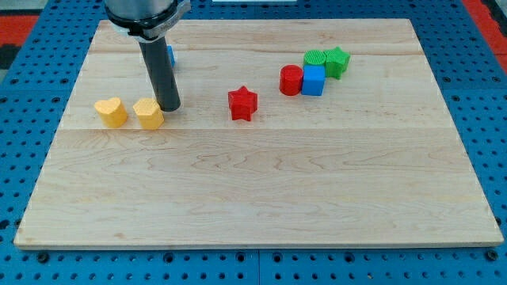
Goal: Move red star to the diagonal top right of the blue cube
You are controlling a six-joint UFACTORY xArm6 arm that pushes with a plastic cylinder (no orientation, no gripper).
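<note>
Blocks: two yellow (111, 112), two red (242, 104), two green (337, 61), two blue.

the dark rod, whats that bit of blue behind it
A sliver of a blue block shows at the view's right edge of the rod; the rod covers the rest, so its shape cannot be told. My tip sits beside a yellow block.

Red star (243, 104): small, solid red, five-pointed, seen flat on table (261, 190) near middle, slightly toward view's top. No contact with any other block noted (clear wood all round it).

Blue cube (314, 80): small, bright blue, seated upright on table, found to view's right of star and slightly higher in view. Well apart from star. Top face and front face both visible (front face darker).
</note>
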